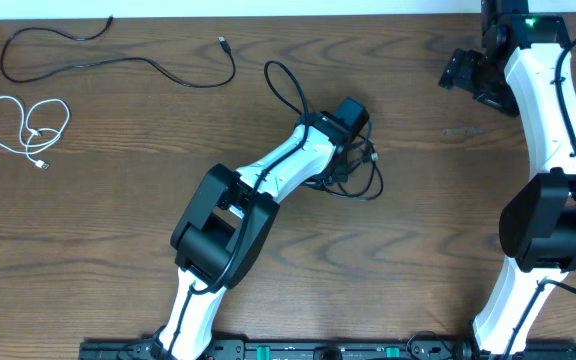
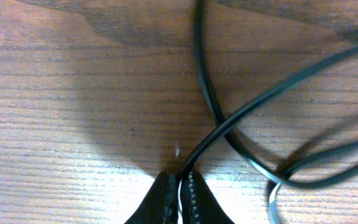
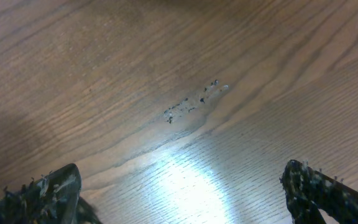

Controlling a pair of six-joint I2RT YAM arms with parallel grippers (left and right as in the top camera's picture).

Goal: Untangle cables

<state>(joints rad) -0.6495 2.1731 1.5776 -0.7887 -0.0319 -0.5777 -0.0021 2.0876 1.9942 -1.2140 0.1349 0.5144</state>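
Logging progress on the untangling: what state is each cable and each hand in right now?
Long thin black cable, top left: lying loose, separate.
Thin white cable: loose loops, separate.
Looped thin black cable, centre: gripped.
Left hand: shut on that looped cable.
Right hand: open, empty.

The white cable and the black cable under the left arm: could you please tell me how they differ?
The white cable lies near the left edge of the table; the black cable lies mid-table. The left gripper is shut on the black cable; nothing touches the white cable. Both are thin, looped cords.
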